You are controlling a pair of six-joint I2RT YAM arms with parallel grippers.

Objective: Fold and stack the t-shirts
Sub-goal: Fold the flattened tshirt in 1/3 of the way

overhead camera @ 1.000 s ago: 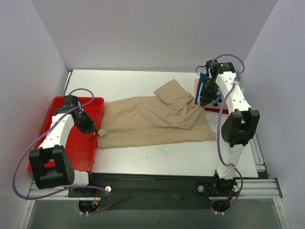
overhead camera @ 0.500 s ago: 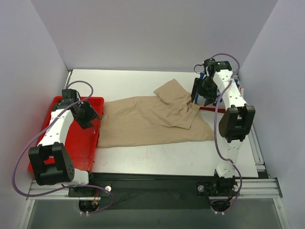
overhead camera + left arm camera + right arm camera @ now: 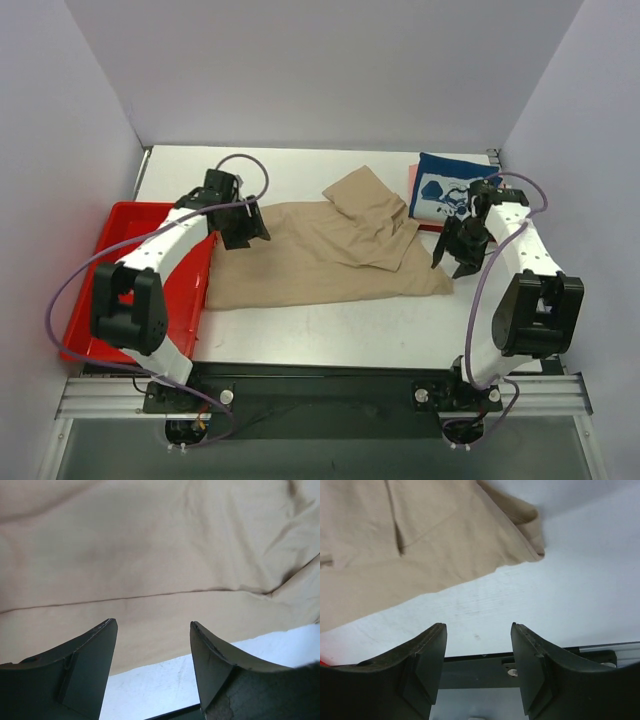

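Observation:
A tan t-shirt (image 3: 320, 255) lies spread across the middle of the table, with one sleeve folded over at the back. It fills the top of the left wrist view (image 3: 150, 555) and the upper left of the right wrist view (image 3: 410, 545). My left gripper (image 3: 246, 228) (image 3: 152, 626) hovers open over its back left part and holds nothing. My right gripper (image 3: 458, 256) (image 3: 478, 628) is open and empty beside the shirt's near right corner. At the back right, a folded navy t-shirt (image 3: 445, 198) with white print lies on a pile that shows a pink edge (image 3: 413, 180).
A red plastic tray (image 3: 185, 300) sits at the table's left edge, under the left arm. Grey walls close in the table at the back and on both sides. The table's near edge and a dark rail show in the right wrist view (image 3: 480, 662).
Both grippers opened and let go of the tan shirt. The left arm swung from the tray to the shirt's back left. The right arm came forward, uncovering the navy shirt.

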